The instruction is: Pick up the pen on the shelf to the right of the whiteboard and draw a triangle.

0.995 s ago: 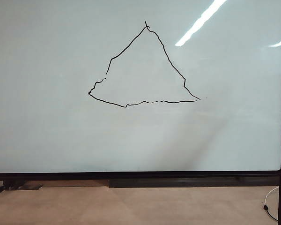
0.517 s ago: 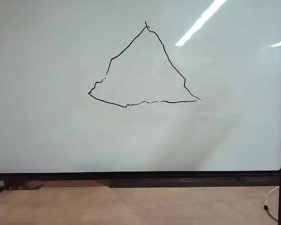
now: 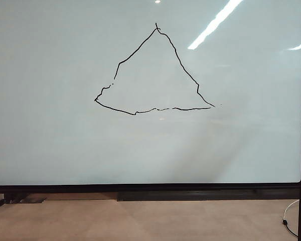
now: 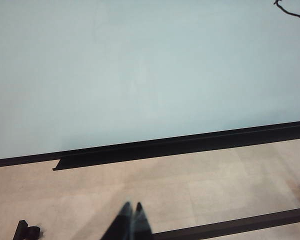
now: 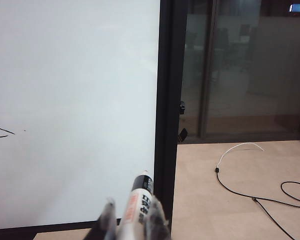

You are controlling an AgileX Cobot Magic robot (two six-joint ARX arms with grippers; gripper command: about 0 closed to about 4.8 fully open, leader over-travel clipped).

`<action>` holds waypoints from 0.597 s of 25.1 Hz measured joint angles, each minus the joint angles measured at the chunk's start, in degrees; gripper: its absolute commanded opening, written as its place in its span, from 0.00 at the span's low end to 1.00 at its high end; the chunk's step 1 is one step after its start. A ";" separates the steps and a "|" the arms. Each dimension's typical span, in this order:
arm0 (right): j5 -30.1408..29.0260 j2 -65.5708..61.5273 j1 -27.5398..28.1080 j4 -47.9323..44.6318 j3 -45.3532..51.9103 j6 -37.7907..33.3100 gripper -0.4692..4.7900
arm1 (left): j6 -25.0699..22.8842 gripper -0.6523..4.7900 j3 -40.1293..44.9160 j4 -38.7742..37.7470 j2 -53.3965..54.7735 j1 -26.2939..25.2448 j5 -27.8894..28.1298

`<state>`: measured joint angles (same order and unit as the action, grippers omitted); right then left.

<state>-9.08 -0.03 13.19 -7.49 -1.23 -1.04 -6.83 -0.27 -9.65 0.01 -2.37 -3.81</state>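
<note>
The whiteboard fills the exterior view, and on it stands a wobbly black triangle with a pointed top and wavy base. Neither gripper shows in that view. In the right wrist view my right gripper is shut on the pen, a white barrel with print and a dark band near its end, held off the whiteboard by its black right edge. A bit of the triangle's line shows there. My left gripper is shut and empty, over the floor below the whiteboard.
A black ledge runs under the board's lower edge. Pale wooden floor lies below it. To the right of the board are dark glass doors and loose cables on the floor. A dark rail crosses the floor near the left gripper.
The triangle and board look the same. A faint shadow on the lower right of the board has faded and shifted.
</note>
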 measured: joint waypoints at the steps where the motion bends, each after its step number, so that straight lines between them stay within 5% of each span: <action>1: 0.00 0.00 0.00 0.04 0.00 0.02 0.08 | 0.00 0.11 0.00 0.00 0.02 0.00 0.00; 6: 1.40 0.02 -7.52 0.94 -0.04 0.02 0.08 | 0.00 0.11 0.00 0.00 0.00 0.00 -0.02; 15: 1.46 0.00 -12.41 1.11 -0.04 0.02 0.08 | 0.00 0.11 0.00 0.00 0.00 0.00 0.00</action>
<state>-7.62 -0.03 0.78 -6.37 -1.28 -1.02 -6.83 -0.27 -9.65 0.01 -2.37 -3.81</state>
